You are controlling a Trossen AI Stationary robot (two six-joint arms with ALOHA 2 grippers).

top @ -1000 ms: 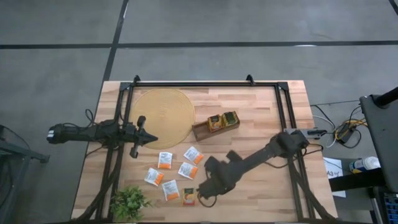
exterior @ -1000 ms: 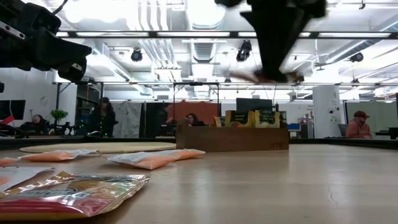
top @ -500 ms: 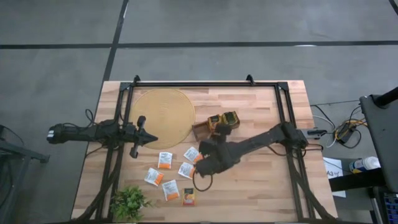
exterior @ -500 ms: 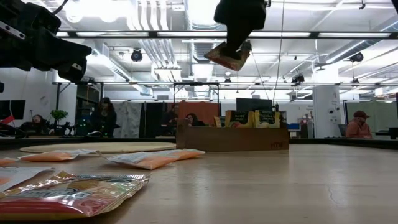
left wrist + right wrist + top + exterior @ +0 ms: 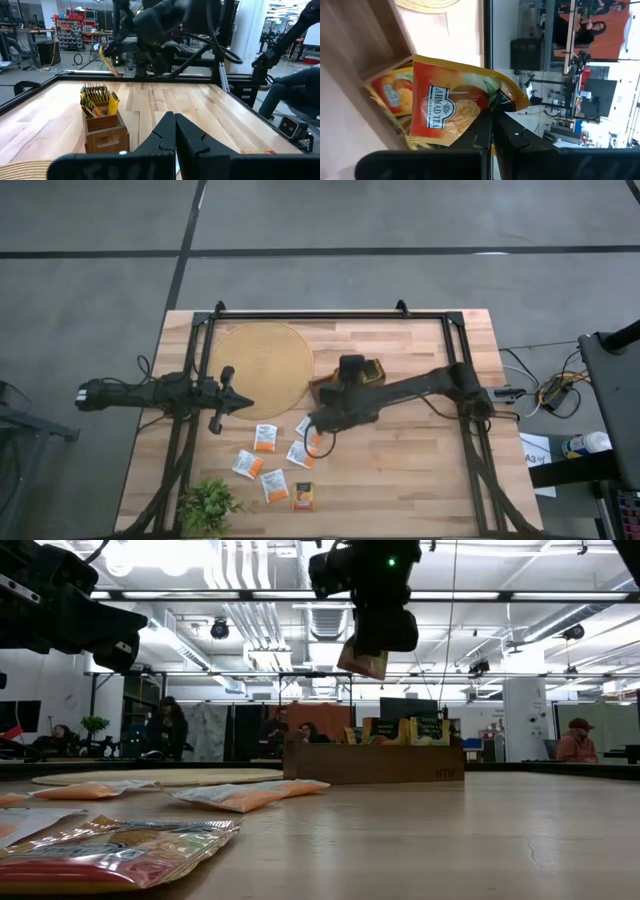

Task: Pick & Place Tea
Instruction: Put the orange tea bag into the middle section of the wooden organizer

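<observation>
Right gripper (image 5: 492, 116) clamped shut on one orange/red sachet (image 5: 451, 105), pinched at one edge only; sachet hangs in air above the wooden tray (image 5: 335, 385), approx. over its open end, per high and low views. Left gripper (image 5: 174, 131) shut, empty, parked near left table edge beside the round mat (image 5: 262, 367). Remaining loose tea (image 5: 264, 438) lies flat on table (image 5: 420, 470) between mat and plant (image 5: 207, 506), apart from tray. Risk 1: edge-only pinch lets sachet swing or twist; if released tilted, likely to land across tray wall or on top of sachets already standing inside, not in slot. Risk 2: tray partly filled w/ upright yellow/green packs (image 5: 95, 94); descending too low or off-centre could knock them over or shove tray, which looks light and unfixed. Risk 3: thin foil may slip from pinch during travel, dropping short onto table. Cannot tell from any view exactly which compartment lies beneath. Readable text: "AHMAD TEA" in dark on white label panel of held sachet, smaller line below illegible; fruit graphic beside it. No other legible marks on tray or loose sachets.
</observation>
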